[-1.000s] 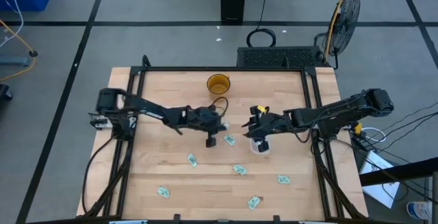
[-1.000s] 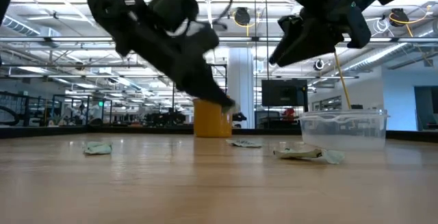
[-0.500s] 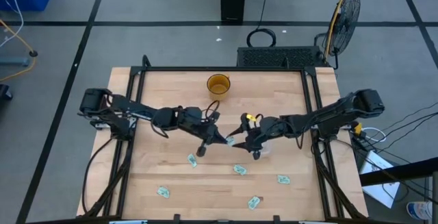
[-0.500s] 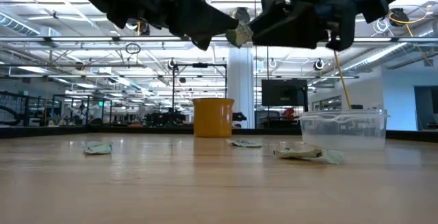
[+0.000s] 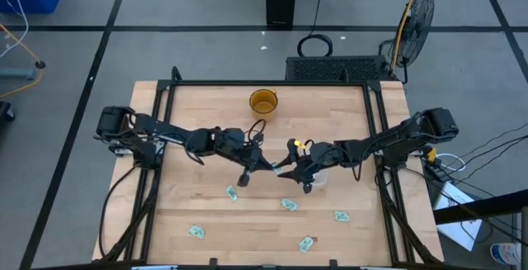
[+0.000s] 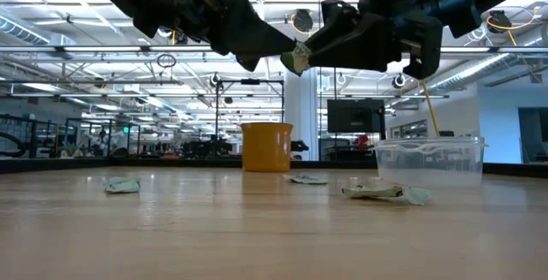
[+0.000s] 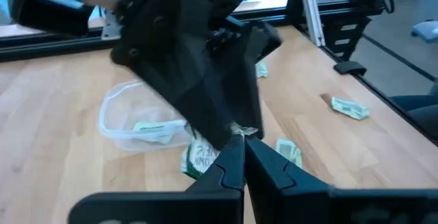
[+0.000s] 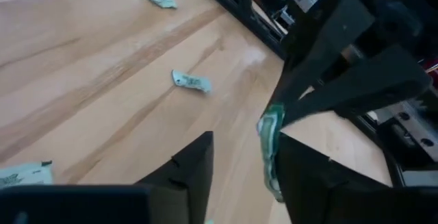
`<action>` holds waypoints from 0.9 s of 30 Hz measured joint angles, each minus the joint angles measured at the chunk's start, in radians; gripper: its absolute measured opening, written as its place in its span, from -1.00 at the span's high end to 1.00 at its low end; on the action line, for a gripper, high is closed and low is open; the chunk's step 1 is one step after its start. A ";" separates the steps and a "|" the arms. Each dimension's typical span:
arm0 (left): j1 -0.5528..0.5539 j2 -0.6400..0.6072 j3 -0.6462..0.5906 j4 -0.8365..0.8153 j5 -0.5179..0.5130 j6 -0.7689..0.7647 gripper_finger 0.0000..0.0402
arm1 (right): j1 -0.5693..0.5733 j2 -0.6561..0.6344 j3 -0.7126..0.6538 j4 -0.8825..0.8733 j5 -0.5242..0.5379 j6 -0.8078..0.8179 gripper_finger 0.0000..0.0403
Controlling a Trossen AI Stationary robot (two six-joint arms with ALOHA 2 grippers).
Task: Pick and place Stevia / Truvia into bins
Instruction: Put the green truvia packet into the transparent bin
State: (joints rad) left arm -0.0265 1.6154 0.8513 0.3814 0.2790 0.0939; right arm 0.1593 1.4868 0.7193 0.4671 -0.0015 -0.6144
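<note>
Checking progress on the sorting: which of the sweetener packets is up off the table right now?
The sachet pinched in the left gripper, held midair facing the right gripper; all the others lie on the table or in the tub.

Two dark, slender multi-jointed arms make up the robot, each built of black links running from a bulky black base at the table's side edge. A thin black cable loops above the left arm (image 5: pixel 216 142) near its wrist. The right arm (image 5: pixel 371 146) carries a small yellow marking near its wrist. Both end in matte black two-finger grippers, the left gripper (image 7: pixel 241 157) showing long, tapering, flat-sided fingers (image 7: pixel 270 166).
</note>
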 joint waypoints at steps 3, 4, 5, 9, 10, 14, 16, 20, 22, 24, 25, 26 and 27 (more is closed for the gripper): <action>0.000 0.000 0.000 0.005 -0.008 0.003 0.89 | -0.005 0.000 0.000 0.001 0.001 0.010 0.48; 0.000 0.000 0.000 0.004 -0.008 0.007 0.88 | -0.007 0.000 0.000 0.000 0.001 0.022 0.53; 0.000 0.000 0.000 0.002 -0.009 0.007 0.88 | -0.008 0.000 0.000 0.000 0.001 0.031 0.59; 0.000 0.000 0.000 0.004 -0.017 -0.001 0.95 | -0.010 0.000 0.000 0.005 0.003 0.050 0.81; 0.000 0.000 0.000 0.004 -0.019 0.001 0.97 | -0.010 0.000 0.000 0.005 0.004 0.050 0.86; -0.001 0.000 0.000 0.004 -0.049 0.001 0.94 | -0.010 0.000 0.000 0.008 0.008 0.051 0.98; -0.001 0.000 0.000 0.006 -0.076 -0.010 0.87 | -0.010 0.000 0.000 0.008 0.015 0.052 0.96; 0.000 0.000 0.000 0.006 -0.111 0.007 0.69 | -0.009 0.000 0.000 -0.024 0.114 0.053 0.99; 0.000 0.000 0.000 0.006 -0.131 0.013 0.61 | -0.010 0.000 0.000 -0.071 0.184 0.064 0.99; 0.000 0.000 0.000 0.005 -0.159 0.010 0.53 | -0.010 0.000 0.000 -0.126 0.251 0.110 0.99; 0.000 0.000 0.000 0.004 -0.169 0.009 0.49 | -0.010 0.000 0.000 -0.159 0.282 0.139 0.99; 0.000 0.000 0.000 0.004 -0.178 0.009 0.46 | -0.010 0.000 0.000 -0.198 0.316 0.167 0.99; 0.000 0.000 0.000 0.002 -0.188 0.009 0.43 | -0.009 0.000 0.000 -0.240 0.354 0.191 0.99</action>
State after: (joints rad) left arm -0.0265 1.6154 0.8513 0.3831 0.0910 0.1028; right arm 0.1498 1.4864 0.7197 0.2274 0.3523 -0.4237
